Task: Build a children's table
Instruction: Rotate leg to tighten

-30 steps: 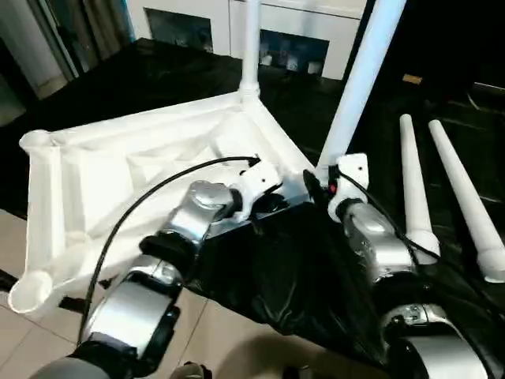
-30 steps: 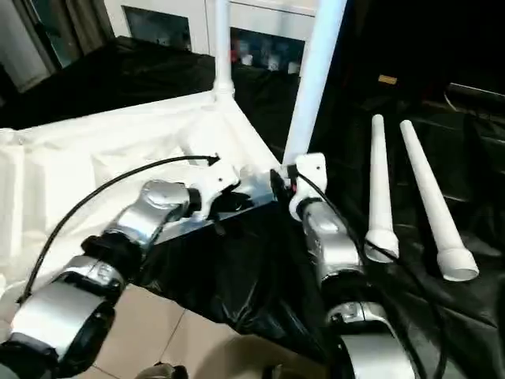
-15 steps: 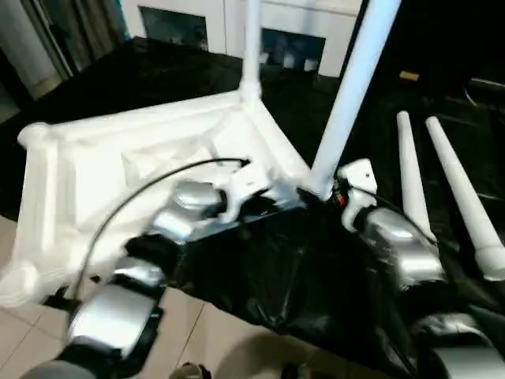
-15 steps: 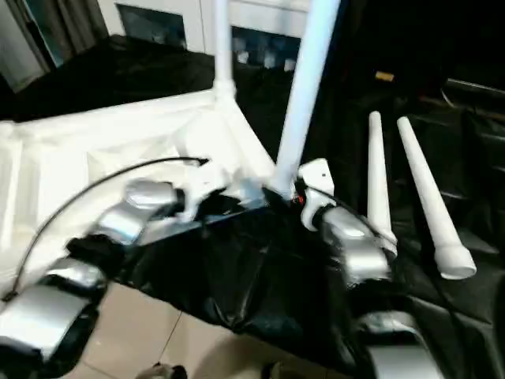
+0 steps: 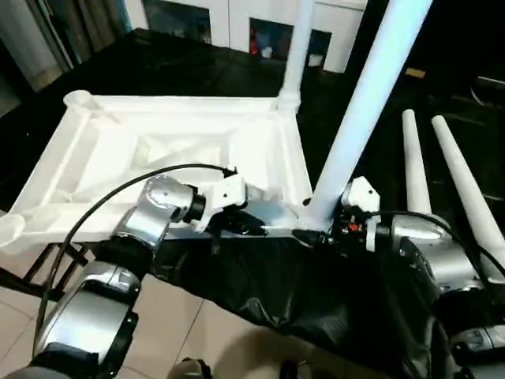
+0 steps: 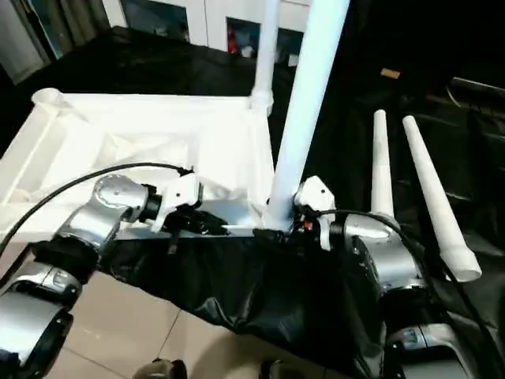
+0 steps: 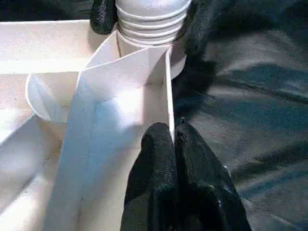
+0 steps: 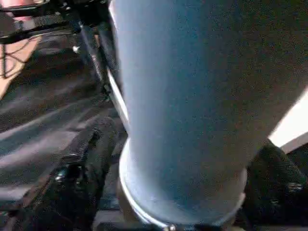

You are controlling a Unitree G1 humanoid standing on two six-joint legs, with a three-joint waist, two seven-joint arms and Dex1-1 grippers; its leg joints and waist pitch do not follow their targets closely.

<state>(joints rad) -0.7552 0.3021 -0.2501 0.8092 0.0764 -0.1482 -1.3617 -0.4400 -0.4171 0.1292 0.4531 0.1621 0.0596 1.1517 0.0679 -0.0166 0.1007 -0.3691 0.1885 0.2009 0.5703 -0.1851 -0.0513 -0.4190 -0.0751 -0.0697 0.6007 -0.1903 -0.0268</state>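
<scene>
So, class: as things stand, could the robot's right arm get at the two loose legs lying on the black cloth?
Probably yes: the two loose legs lie in the open on the right arm's side, nothing covering them. But the right claw sits around the standing leg first.

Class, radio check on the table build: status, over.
Left gripper pinched shut on the table top rim. Right gripper around near leg base. Two legs up, two lying loose.
</scene>
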